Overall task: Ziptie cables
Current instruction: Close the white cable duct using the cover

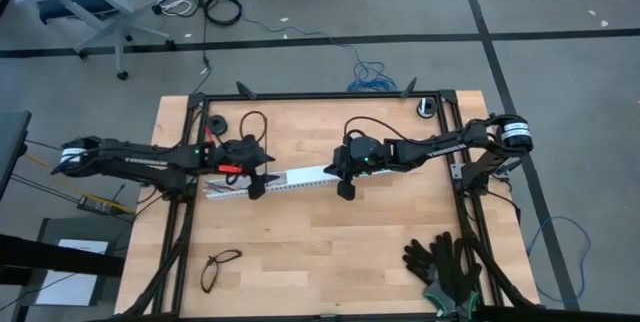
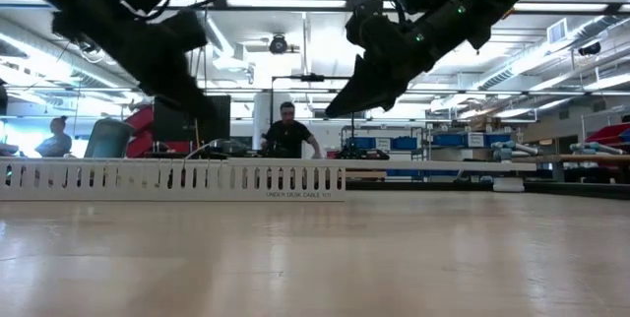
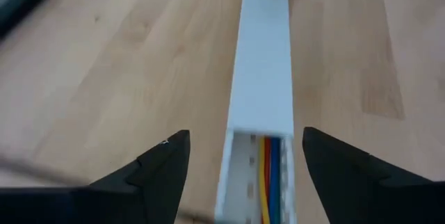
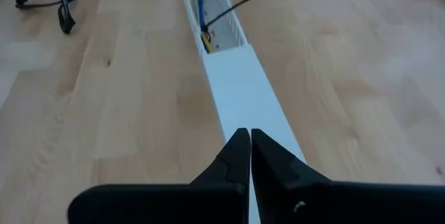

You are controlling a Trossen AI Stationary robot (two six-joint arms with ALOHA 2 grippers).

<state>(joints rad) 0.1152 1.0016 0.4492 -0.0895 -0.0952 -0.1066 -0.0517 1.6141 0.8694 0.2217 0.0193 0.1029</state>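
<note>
A: Container first. What's on the table [image 1: 300,252]?
B: One long white slotted rail [image 1: 290,180], a cable tray, lying mid-table between both arms. In the low view it's printed "under desk cable", rest too small to read.

A: Contents?
B: The cables [image 3: 270,179] lie inside the rail, at the end nearer the left arm. Left wrist view shows yellow, red/orange and blue wires running lengthwise in the open channel. A flat white cover [image 3: 263,57] closes the rail from where the wires vanish under it onward. Right wrist view shows the same cover [image 4: 240,92] and the open end beyond it with blue and yellow wire plus a thin black cord crossing over.

A: Left gripper?
B: Left gripper [image 3: 240,165] is spread wide, one finger each side of the rail, over the open part just at the cover's edge. Can't tell if the fingers touch the rail walls. Nothing pinched.

A: Right gripper?
B: Right gripper [image 4: 250,156] is pressed together, tips meeting, directly over the covered part of the rail. Holds nothing. Contact w/ cover: can't tell.

A: Other stuff?
B: Glasses [image 1: 220,267] near the front left edge, black gloves [image 1: 443,265] front right, both well apart from the rail. People in the room bkgd, low view.
</note>
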